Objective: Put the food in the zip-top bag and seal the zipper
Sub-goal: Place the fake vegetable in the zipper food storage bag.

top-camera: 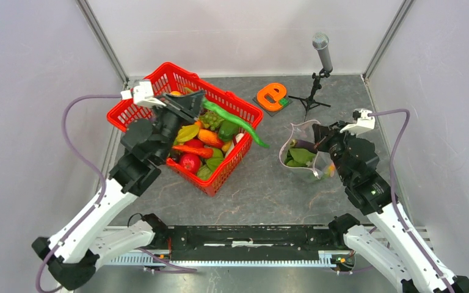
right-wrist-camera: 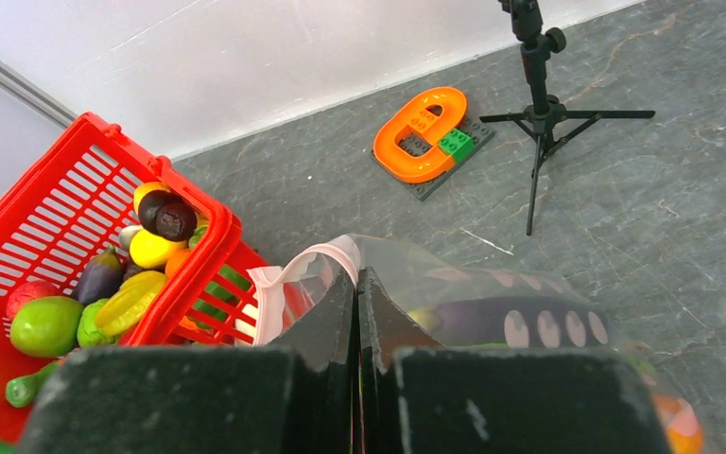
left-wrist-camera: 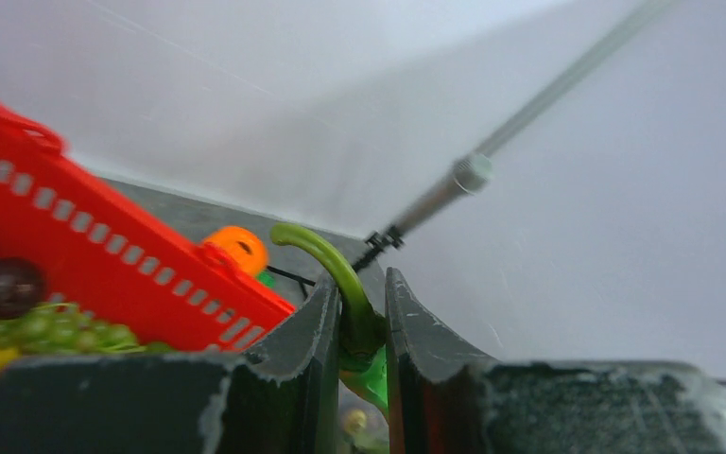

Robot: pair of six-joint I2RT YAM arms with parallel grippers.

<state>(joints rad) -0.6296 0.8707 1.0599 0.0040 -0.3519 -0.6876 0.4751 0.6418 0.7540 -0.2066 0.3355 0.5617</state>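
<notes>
Progress partial: leafy vegetable (top-camera: 299, 156) and orange fruit (right-wrist-camera: 673, 423) sitting inside zip-top bag (top-camera: 285, 152); zipper (right-wrist-camera: 295, 271) gaping unsealed. Right gripper (right-wrist-camera: 357, 284) pinching bag's mouth edge, jaws together, propping it open. Left gripper (top-camera: 188, 107) clamping long green piece (top-camera: 237, 125) by stem, hanging over red basket (top-camera: 172, 66), well apart from bag. Transfer and sealing remaining.

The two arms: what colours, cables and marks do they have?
The left arm and right arm have white lower links and black upper joints. A purple-grey cable loops to a white block at each wrist. The black jaws have chipped edges.
</notes>
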